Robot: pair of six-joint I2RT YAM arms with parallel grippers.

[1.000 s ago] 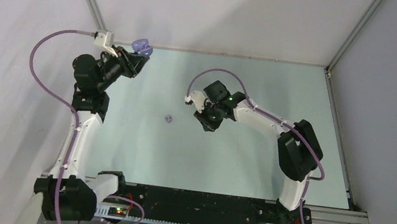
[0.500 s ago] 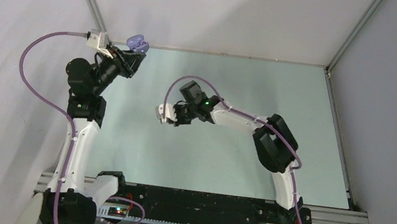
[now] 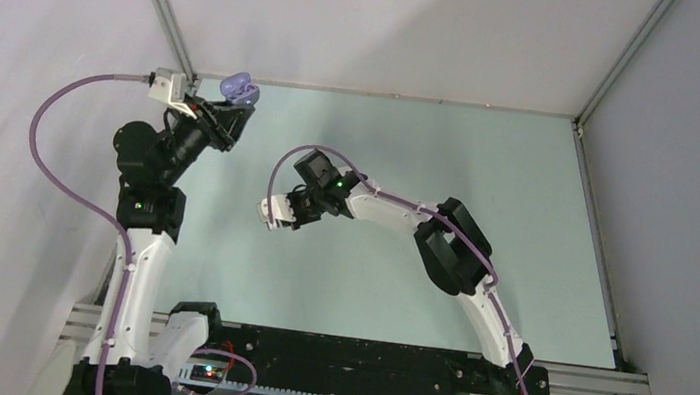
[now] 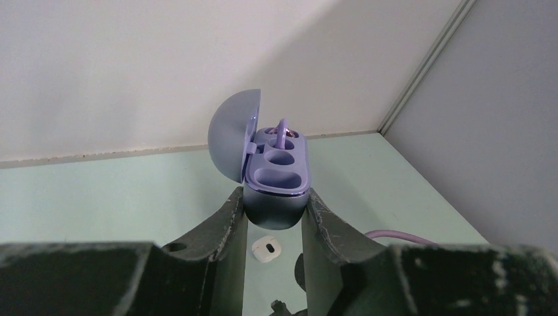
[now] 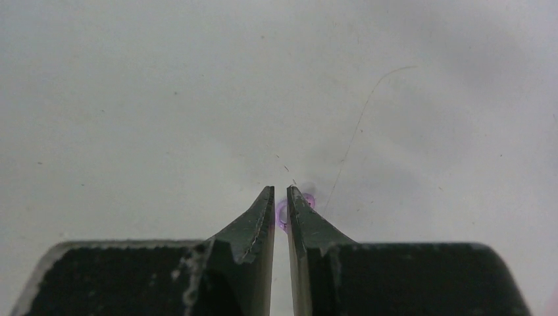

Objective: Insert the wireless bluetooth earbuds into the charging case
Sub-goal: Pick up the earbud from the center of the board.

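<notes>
The right claw is clenched almost shut, its 2 tips just over the loose purple earbud. Whether the bud has left the surface cannot be told. From overhead, this claw is low over the middle-left of the surface, well apart from the far-left corner. There the left claw grasps the charging case by its base and holds it raised.

The lid stands open to the left. The far well holds 1 seated purple earbud, and the well just nearer is bare.

By my reading, about half of the purple pair is done: 1 bud is in, and 1 is not yet carried across or dropped in. The lid is not yet closed. A small white object shows below the case, too unclear to name, so nothing can be said about white earbuds.
</notes>
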